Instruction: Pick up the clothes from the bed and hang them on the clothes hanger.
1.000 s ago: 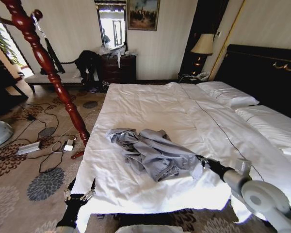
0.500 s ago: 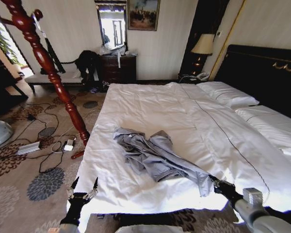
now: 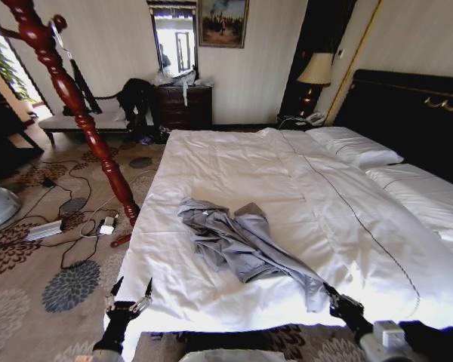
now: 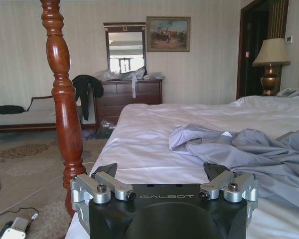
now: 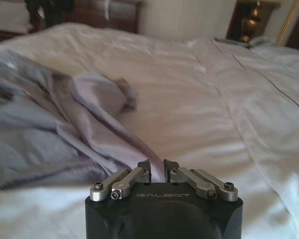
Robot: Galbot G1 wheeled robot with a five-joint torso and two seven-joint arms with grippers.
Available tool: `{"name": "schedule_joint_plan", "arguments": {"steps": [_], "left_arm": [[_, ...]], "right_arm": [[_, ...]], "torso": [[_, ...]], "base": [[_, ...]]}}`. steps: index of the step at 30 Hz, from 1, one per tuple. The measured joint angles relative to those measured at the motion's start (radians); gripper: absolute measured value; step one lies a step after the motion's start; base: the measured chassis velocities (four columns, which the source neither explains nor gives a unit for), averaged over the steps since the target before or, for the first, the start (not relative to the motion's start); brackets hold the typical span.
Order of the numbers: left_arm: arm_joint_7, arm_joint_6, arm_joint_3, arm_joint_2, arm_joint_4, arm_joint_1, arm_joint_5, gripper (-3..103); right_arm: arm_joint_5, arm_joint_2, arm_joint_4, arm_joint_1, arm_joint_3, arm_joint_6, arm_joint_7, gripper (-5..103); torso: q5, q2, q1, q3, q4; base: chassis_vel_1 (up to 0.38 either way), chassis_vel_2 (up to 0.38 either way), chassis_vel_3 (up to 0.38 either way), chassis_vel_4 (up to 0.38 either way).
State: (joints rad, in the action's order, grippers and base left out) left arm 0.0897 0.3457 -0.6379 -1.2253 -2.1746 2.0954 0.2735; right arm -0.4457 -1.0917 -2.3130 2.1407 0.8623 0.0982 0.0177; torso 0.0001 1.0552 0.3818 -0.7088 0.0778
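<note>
Overhead, from the head view, a wide white bed (image 3: pixel 234 158) fills the room's middle, with a grey-blue shirt (image 3: pixel 241 241) crumpled near its foot. One stretched corner of the shirt runs to the right gripper (image 3: pixel 334 299), whose fingers are just opening to let go of the cloth at the bed's edge. The left gripper (image 3: pixel 130 290) hangs low beside the bed's near left corner, fingers spread apart, holding nothing. A red wooden post (image 3: pixel 72 98) leans over the patterned carpet (image 3: pixel 38 249), where cables trail.

Next, the left wrist view shows the post (image 4: pixel 62 99), a dresser (image 4: pixel 127 97) against the far wall, and the shirt (image 4: pixel 239 152) lying on the sheet.

Lastly, the right wrist view shows the fingertips (image 5: pixel 145 167) slightly parted at the end of a strip of the shirt (image 5: pixel 65 129).
</note>
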Motion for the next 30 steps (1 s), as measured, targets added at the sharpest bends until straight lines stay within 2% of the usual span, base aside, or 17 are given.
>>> {"name": "schedule_joint_plan", "arguments": {"steps": [3, 5, 7, 9, 10, 11, 12, 13, 15, 16, 18, 21, 23, 26, 27, 29, 30], "left_arm": [[0.000, -0.001, 0.000, -0.001, 0.005, 0.001, 0.000, 99], [0.001, -0.002, 0.004, -0.001, 0.010, 0.002, -0.004, 99], [0.003, -0.008, 0.011, -0.001, 0.009, 0.001, -0.007, 99], [0.005, -0.012, 0.013, -0.001, 0.006, -0.001, -0.011, 99], [0.006, -0.013, 0.014, -0.001, 0.005, -0.002, -0.012, 99], [0.010, -0.020, 0.018, -0.001, -0.001, -0.003, -0.020, 99], [0.010, -0.021, 0.019, -0.001, -0.002, -0.003, -0.022, 99], [0.010, -0.021, 0.019, -0.001, -0.002, -0.003, -0.022, 99], [0.011, -0.023, 0.024, 0.000, 0.009, -0.003, -0.031, 96], [0.011, -0.023, 0.026, 0.001, 0.017, -0.002, -0.036, 98], [0.012, -0.023, 0.028, 0.002, 0.021, -0.001, -0.039, 99], [0.014, -0.027, 0.042, 0.000, 0.027, -0.001, -0.054, 99], [0.014, -0.030, 0.047, -0.003, 0.027, -0.004, -0.059, 99], [0.017, -0.037, 0.056, -0.009, 0.033, -0.011, -0.070, 99], [0.017, -0.037, 0.056, -0.009, 0.033, -0.011, -0.070, 99], [0.017, -0.038, 0.058, -0.012, 0.037, -0.012, -0.074, 99], [0.017, -0.038, 0.059, -0.012, 0.038, -0.012, -0.074, 99]], "right_arm": [[-0.011, 0.012, -0.060, 0.003, -0.012, -0.028, -0.034, 22], [-0.025, 0.031, -0.104, -0.003, -0.020, -0.030, -0.047, 33], [-0.050, 0.063, -0.125, -0.027, -0.022, -0.015, -0.045, 44], [-0.070, 0.083, -0.129, -0.050, -0.023, 0.003, -0.036, 44], [-0.082, 0.092, -0.130, -0.062, -0.024, 0.013, -0.029, 50], [-0.219, 0.144, -0.133, -0.142, -0.036, 0.083, 0.023, 55], [-0.282, 0.157, -0.133, -0.170, -0.041, 0.109, 0.048, 61], [-0.282, 0.157, -0.133, -0.170, -0.041, 0.109, 0.048, 61], [-0.486, 0.218, -0.101, -0.296, -0.062, 0.190, 0.143, 72], [-0.509, 0.252, -0.068, -0.340, -0.067, 0.200, 0.158, 72], [-0.505, 0.274, -0.045, -0.364, -0.070, 0.200, 0.160, 78], [-0.417, 0.413, 0.069, -0.484, -0.095, 0.172, 0.128, 93], [-0.409, 0.449, 0.098, -0.534, -0.118, 0.172, 0.119, 97], [-0.444, 0.495, 0.173, -0.729, -0.249, 0.192, 0.116, 100], [-0.444, 0.495, 0.173, -0.729, -0.249, 0.192, 0.116, 100], [-0.485, 0.493, 0.264, -0.946, -0.419, 0.201, 0.116, 100], [-0.499, 0.489, 0.285, -0.992, -0.453, 0.203, 0.117, 100]], "torso": [[-0.0004, 0.000, 0.000, 0.000, 0.0001], [-0.0005, 0.000, 0.000, 0.000, 0.0001], [-0.0004, 0.000, 0.000, 0.000, 0.0002], [-0.0003, 0.000, 0.000, 0.000, 0.0006], [-0.0002, 0.000, 0.000, 0.000, 0.0004], [-0.0001, 0.000, 0.000, 0.000, 0.0001], [-0.0001, 0.000, 0.000, 0.000, 0.0000], [-0.0001, 0.000, 0.000, 0.000, 0.0000], [0.0003, 0.000, 0.000, 0.000, 0.0000], [0.0000, 0.000, 0.000, 0.000, -0.0003], [0.0000, 0.000, 0.000, 0.000, 0.0001], [0.0001, 0.000, 0.000, 0.000, 0.0002], [-0.0001, 0.000, 0.000, 0.000, 0.0002], [-0.0005, 0.000, 0.000, 0.000, 0.0001], [-0.0005, 0.000, 0.000, 0.000, 0.0001], [0.0002, 0.000, 0.000, 0.000, 0.0002], [-0.0002, 0.000, 0.000, 0.000, 0.0000]], "base": [[0.000, 0.000, 0.000, 0.000], [0.000, 0.000, 0.000, 0.000], [0.000, 0.000, 0.000, 0.000], [0.000, 0.000, 0.000, 0.000], [0.000, 0.000, 0.000, 0.000], [0.000, 0.000, 0.000, 0.000], [0.000, 0.000, 0.000, 0.000], [0.000, 0.000, 0.000, 0.000], [0.000, 0.000, 0.000, 0.000], [0.000, 0.000, 0.000, 0.000], [0.000, 0.000, 0.000, 0.000], [0.000, 0.000, 0.000, 0.000], [0.000, 0.000, 0.000, 0.000], [0.000, 0.000, 0.000, 0.000], [0.000, 0.000, 0.000, 0.000], [0.000, 0.000, 0.000, 0.000], [0.000, 0.000, 0.000, 0.000]]}}
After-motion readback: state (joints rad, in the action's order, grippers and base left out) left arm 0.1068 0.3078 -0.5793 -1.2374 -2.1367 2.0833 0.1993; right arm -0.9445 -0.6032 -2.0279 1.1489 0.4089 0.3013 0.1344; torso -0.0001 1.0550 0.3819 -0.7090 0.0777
